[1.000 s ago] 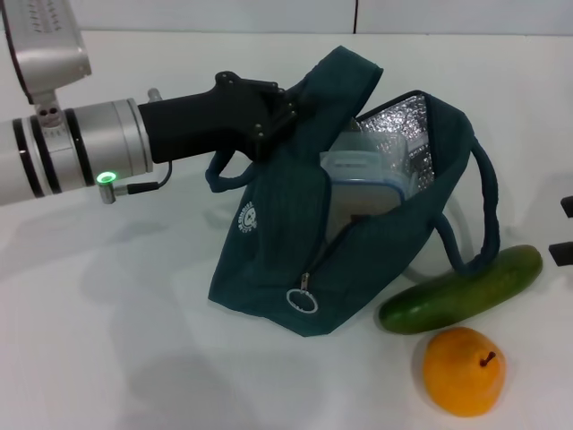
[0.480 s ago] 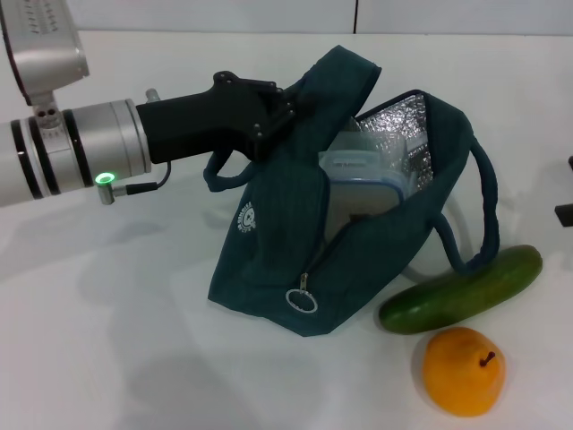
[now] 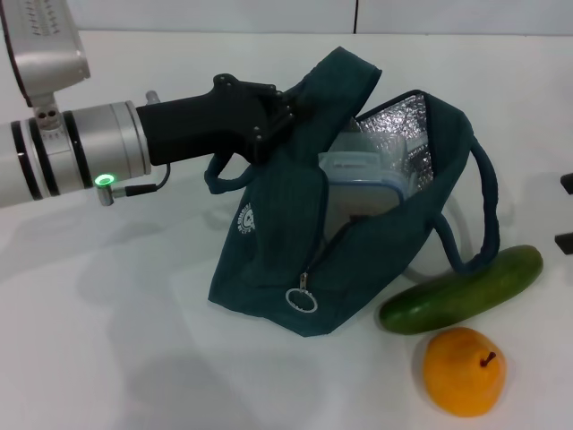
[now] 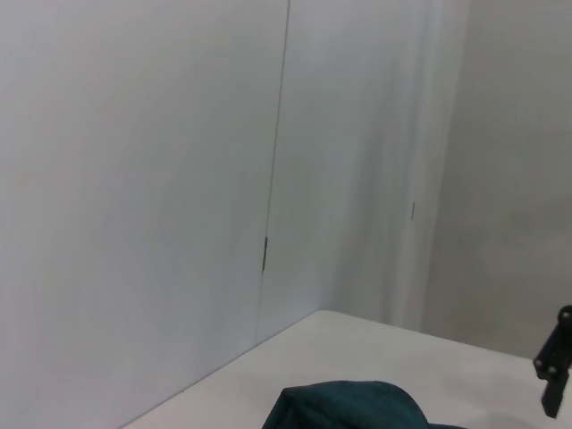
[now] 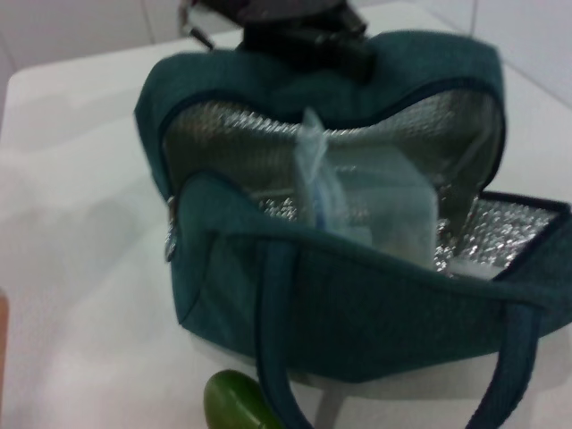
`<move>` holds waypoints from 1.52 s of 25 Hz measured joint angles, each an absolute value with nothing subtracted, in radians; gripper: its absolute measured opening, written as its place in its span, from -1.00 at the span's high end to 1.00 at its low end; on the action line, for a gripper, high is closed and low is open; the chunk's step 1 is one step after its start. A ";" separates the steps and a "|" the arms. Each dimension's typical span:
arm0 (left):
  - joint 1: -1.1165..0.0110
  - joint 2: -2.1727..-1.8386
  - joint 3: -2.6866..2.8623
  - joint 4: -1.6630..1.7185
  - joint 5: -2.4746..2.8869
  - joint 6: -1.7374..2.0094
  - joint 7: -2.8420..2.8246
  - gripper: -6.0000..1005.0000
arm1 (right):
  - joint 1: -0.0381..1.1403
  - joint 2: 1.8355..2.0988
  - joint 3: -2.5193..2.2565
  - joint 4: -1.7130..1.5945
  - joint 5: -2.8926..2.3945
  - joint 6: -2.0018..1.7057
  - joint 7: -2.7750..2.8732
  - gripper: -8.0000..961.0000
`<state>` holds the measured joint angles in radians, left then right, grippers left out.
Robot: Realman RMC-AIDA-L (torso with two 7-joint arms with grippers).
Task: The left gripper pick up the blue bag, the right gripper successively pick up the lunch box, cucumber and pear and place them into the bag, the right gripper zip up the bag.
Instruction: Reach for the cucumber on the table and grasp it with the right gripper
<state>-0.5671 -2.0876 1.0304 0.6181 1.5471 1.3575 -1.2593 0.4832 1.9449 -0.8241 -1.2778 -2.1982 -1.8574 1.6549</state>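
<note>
The blue bag [image 3: 295,233] stands open on the white table, held up at its top rim by my left gripper [image 3: 285,115], which is shut on the fabric. The clear lunch box [image 3: 367,179] with a blue rim sits inside against the silver lining; the right wrist view also shows the lunch box [image 5: 375,201] there. The cucumber [image 3: 461,289] lies beside the bag's right handle, and the orange pear [image 3: 464,370] rests just in front of it. Only the two dark fingertips of my right gripper [image 3: 566,212] show at the right edge, apart and empty, to the right of the cucumber.
The zipper pull ring [image 3: 302,300] hangs at the bag's front lower corner. A white wall runs behind the table [image 3: 107,340]. In the left wrist view only the bag's top [image 4: 349,407] and a bit of the right gripper [image 4: 556,362] show.
The right gripper's fingertips shifted up and then back down a little at the right edge. The bag, lunch box, cucumber, pear and left arm have not moved.
</note>
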 joint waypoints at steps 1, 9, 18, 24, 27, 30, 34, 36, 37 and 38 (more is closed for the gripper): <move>-0.567 -2.088 1.030 0.618 1.547 1.358 -1.259 0.89 | 0.481 1.944 -0.829 -1.283 -2.201 -1.859 1.649 -0.65; -0.563 -2.088 1.031 0.615 1.549 1.358 -1.250 0.88 | 0.480 1.951 -0.820 -1.299 -2.218 -1.850 1.649 -0.66; -0.564 -2.086 1.031 0.615 1.551 1.358 -1.254 0.88 | 0.472 1.973 -0.765 -1.347 -2.196 -1.839 1.649 -0.65; -0.563 -2.086 1.031 0.615 1.551 1.358 -1.253 0.88 | 0.443 1.982 -0.763 -1.413 -2.193 -1.866 1.639 -0.65; -0.564 -2.086 1.031 0.615 1.551 1.358 -1.252 0.88 | 0.430 1.980 -0.764 -1.435 -2.198 -1.919 1.620 -0.65; -0.564 -2.086 1.031 0.615 1.552 1.358 -1.249 0.88 | 0.429 1.976 -0.761 -1.438 -2.199 -1.963 1.615 -0.65; -0.564 -2.085 1.031 0.615 1.553 1.358 -1.248 0.88 | 0.435 1.974 -0.774 -1.435 -2.233 -1.999 1.613 -0.65; -0.563 -2.085 1.031 0.617 1.554 1.358 -1.248 0.88 | 0.438 1.979 -0.787 -1.432 -2.281 -1.993 1.612 -0.65; -0.563 -2.085 1.030 0.618 1.554 1.357 -1.248 0.88 | 0.439 1.983 -0.798 -1.430 -2.306 -1.984 1.612 -0.65; -0.562 -2.085 1.029 0.619 1.554 1.358 -1.248 0.88 | 0.439 1.986 -0.811 -1.430 -2.321 -1.971 1.612 -0.65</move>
<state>-0.5624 -2.0848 1.0292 0.6189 1.5540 1.3575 -1.2480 0.4389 1.9859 -0.8106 -1.4303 -2.3211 -1.9707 1.6124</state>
